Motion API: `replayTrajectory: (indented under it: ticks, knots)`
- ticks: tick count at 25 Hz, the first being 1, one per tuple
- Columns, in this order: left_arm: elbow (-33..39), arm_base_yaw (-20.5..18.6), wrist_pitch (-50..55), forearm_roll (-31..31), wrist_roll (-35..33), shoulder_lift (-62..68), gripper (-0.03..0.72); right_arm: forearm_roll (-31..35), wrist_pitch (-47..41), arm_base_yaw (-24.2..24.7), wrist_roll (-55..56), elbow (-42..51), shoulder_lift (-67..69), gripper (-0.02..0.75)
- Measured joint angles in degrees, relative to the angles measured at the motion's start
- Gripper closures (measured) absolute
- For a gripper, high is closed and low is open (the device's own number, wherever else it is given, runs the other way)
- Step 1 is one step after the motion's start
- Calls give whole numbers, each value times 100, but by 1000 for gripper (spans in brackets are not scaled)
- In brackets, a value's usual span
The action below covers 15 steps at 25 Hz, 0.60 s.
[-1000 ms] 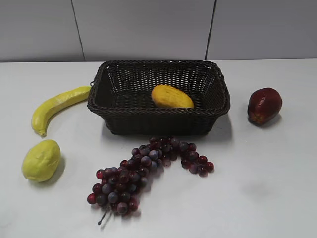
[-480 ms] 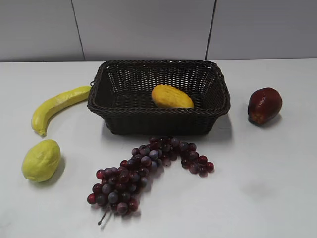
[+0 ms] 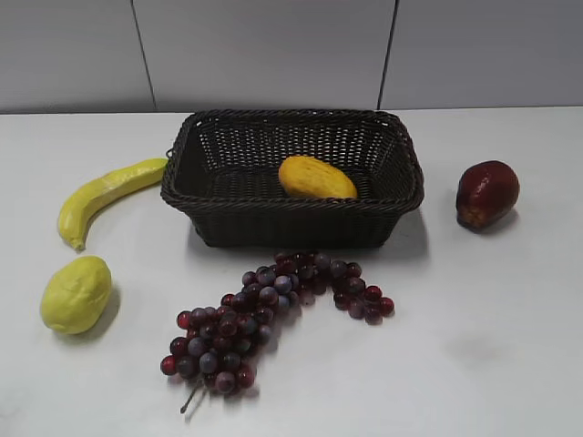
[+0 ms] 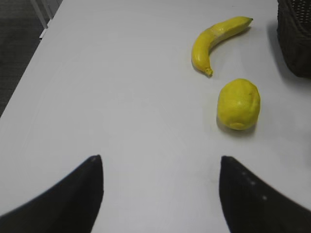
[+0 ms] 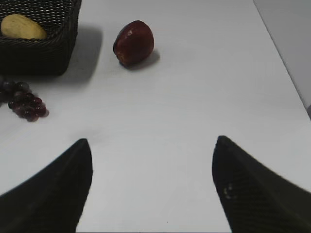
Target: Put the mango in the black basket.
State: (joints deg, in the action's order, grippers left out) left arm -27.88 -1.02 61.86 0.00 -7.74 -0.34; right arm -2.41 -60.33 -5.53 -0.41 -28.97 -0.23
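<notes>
The orange-yellow mango (image 3: 315, 178) lies inside the black basket (image 3: 291, 214), toward its right half; it also shows in the right wrist view (image 5: 23, 27) within the basket (image 5: 39, 53). The basket's corner shows in the left wrist view (image 4: 295, 39). My left gripper (image 4: 160, 162) is open and empty above bare table, well left of the basket. My right gripper (image 5: 153, 145) is open and empty above bare table, right of the basket. Neither gripper shows in the exterior view.
A yellow banana (image 3: 105, 196) and a pale lemon-like fruit (image 3: 76, 293) lie left of the basket. Purple grapes (image 3: 264, 309) lie in front of it. A dark red fruit (image 3: 486, 193) sits to its right. The table's left edge (image 4: 29, 63) shows.
</notes>
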Motion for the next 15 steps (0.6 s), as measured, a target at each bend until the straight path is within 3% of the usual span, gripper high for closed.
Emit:
replayTrajectory:
  ticks: [15]
  knots:
    - [0,0,0,0,0,0,133,53,0,0,-109,0,0,148]
